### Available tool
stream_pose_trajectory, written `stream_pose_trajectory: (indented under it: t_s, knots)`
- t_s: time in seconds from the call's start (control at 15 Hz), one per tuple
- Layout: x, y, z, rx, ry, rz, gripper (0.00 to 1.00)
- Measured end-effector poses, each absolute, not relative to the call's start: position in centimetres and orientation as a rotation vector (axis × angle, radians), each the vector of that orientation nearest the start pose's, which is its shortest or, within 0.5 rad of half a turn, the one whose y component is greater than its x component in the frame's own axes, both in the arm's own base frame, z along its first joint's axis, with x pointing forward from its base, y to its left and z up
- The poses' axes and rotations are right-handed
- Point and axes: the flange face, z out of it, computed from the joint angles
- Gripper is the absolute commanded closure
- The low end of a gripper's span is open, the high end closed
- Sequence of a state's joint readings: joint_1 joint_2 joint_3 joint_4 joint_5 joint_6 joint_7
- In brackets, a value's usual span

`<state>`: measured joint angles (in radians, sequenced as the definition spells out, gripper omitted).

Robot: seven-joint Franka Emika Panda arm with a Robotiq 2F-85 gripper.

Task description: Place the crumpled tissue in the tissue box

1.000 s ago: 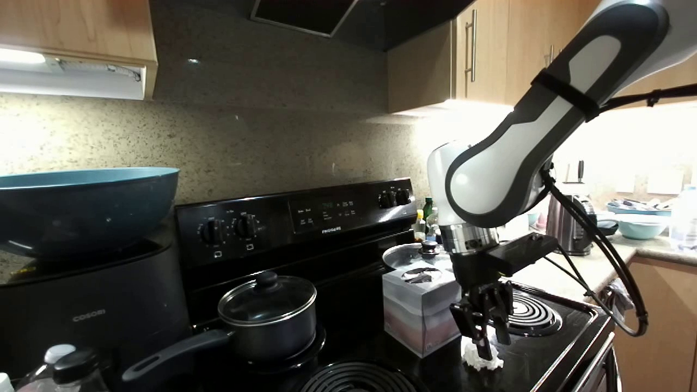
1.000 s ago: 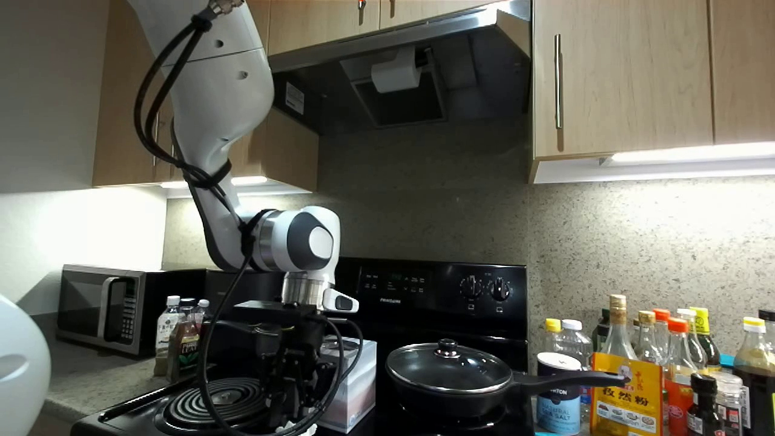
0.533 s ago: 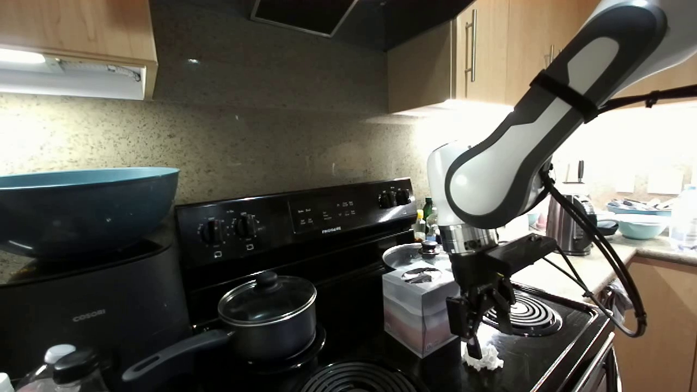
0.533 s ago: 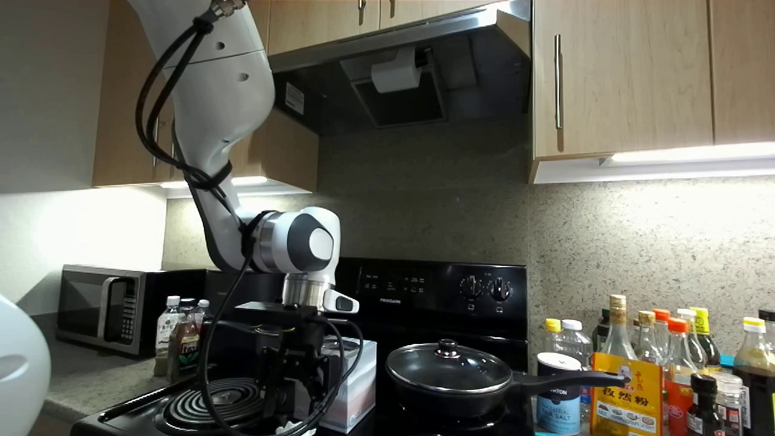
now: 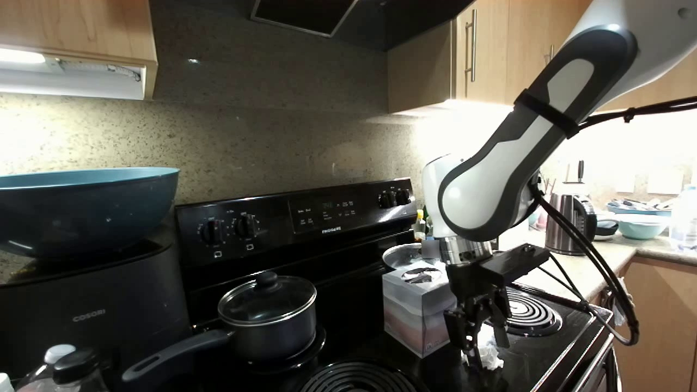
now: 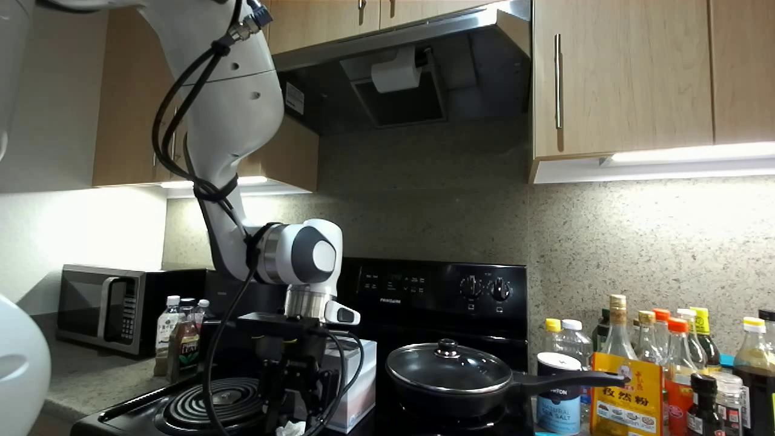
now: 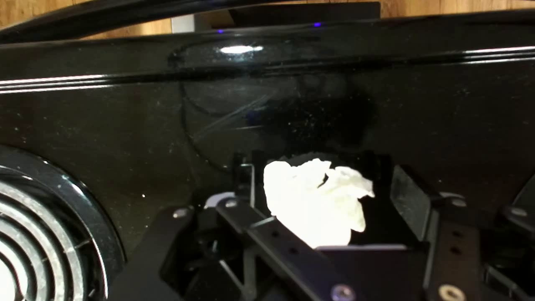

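The crumpled tissue (image 5: 493, 359) is a small white wad on the black stovetop. It shows in both exterior views, partly hidden by the gripper (image 6: 292, 430), and in the wrist view (image 7: 305, 200). The tissue box (image 5: 405, 313), pale with a wavy pattern and an oval top opening, stands close beside it; it also shows partly behind the gripper in an exterior view (image 6: 360, 393). My gripper (image 7: 330, 190) points down, open, with its fingers on either side of the tissue. The tissue lies nearer the left finger in the wrist view, with a gap to the right finger.
A lidded black pot (image 5: 280, 337) stands on the stove, its handle sticking out. A lidded frying pan (image 6: 448, 393) stands behind the tissue box. A coil burner (image 7: 46, 238) lies beside the tissue. Arm cables (image 5: 604, 261) hang beside the gripper.
The fingers spread wider between one second and half a second ago. Since then the arm and gripper have moved down, bringing the fingers lower around the tissue.
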<state>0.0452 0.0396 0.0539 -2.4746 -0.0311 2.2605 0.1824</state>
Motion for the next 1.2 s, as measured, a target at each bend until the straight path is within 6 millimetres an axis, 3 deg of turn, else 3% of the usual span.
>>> stream_pose_trajectory:
  t_s: [0.47, 0.73, 0.87, 1.2]
  knots:
    - [45.3, 4.4, 24.6, -3.166, 0.095, 0.422, 0.92]
    - [45.5, 4.4, 24.8, -3.162, 0.104, 0.419, 0.99]
    - [45.6, 4.5, 25.6, -3.157, 0.114, 0.405, 0.95]
    - [44.3, 5.8, 32.1, -3.148, 0.103, 0.374, 0.95]
